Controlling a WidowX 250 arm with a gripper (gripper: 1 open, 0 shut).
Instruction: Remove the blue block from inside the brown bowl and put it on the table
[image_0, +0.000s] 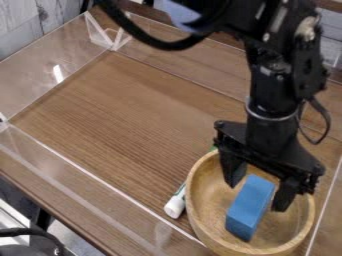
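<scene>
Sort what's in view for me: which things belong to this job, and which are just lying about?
Part of the job:
- blue block, inside the bowl
- brown bowl
- table, where the block should go
- tool, open over the block

Just lying about:
- small white-and-green object, beside the bowl

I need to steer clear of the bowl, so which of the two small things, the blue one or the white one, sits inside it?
The blue block; the white one lies outside.
</scene>
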